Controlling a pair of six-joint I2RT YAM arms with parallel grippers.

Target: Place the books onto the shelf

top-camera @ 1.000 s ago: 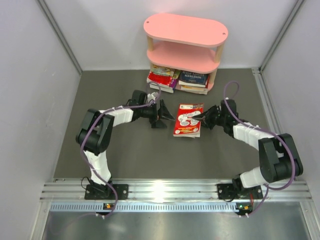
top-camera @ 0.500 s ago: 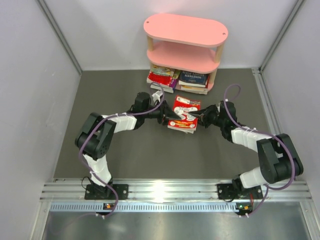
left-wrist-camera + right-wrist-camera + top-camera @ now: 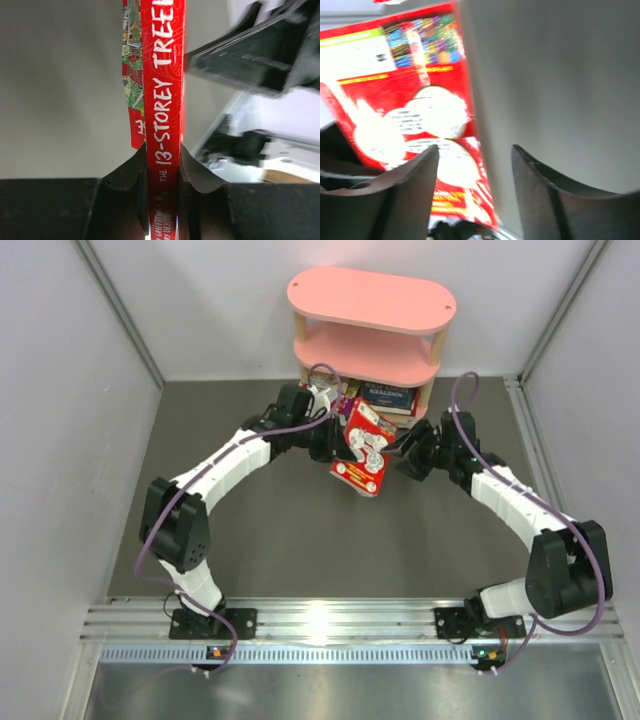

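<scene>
so the left gripper (image 3: 336,441) is pinching a thin red paperback book (image 3: 362,447) right on its spine. in the left wrist view you can read "13-storey tree" in white letters running up it, and the two black fingers (image 3: 131,176) are pressed flat against either side. from the top camera the book is up off the dark grey table surface (image 3: 250,530), tilted, with a red face with white blobs on it turned up toward the camera. it hangs just in front of the pink three-tier shelf with oval boards and pale wooden posts (image 3: 370,300), down near the lowest tier and not resting on any board, in between the two arms. the right gripper (image 3: 405,453) is just beside the book's right edge, but its jaws are spread apart with nothing between them. the right wrist view is a bit blurry and shows the red cover out past the parted fingers, not in the gap. on the lowest tier there's a pile of other paperbacks (image 3: 388,400) lying flat, with a dark blue one on top, right behind the held book.
</scene>
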